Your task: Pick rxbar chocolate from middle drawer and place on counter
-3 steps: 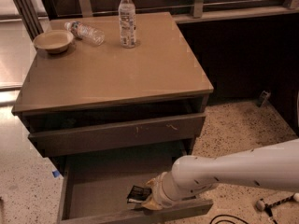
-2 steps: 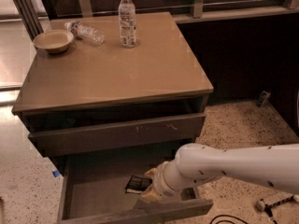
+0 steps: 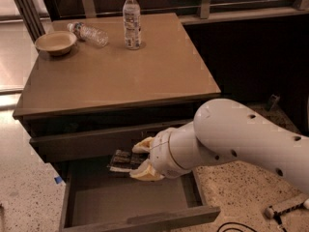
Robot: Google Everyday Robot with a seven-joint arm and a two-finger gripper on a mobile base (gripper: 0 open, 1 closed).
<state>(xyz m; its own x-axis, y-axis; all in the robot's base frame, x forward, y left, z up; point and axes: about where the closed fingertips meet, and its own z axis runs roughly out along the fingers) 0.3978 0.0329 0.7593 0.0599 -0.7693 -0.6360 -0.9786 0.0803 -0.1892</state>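
My gripper [image 3: 137,159] is shut on the rxbar chocolate [image 3: 124,160], a flat black-wrapped bar with pale print. It holds the bar level above the floor of the open middle drawer [image 3: 120,202], just in front of the drawer front above it. The white arm reaches in from the right and covers the drawer's right rear part. The counter [image 3: 125,71] is the grey-brown top slab above.
On the counter stand an upright water bottle [image 3: 131,19], a water bottle lying on its side [image 3: 89,33] and a tan bowl [image 3: 56,42] at the back left. A dark wall is to the right. A speckled floor with a cable lies below.
The gripper has risen from the front of the drawer floor with the bar in it and moved nearly straight up. The arm has risen away from the drawer.
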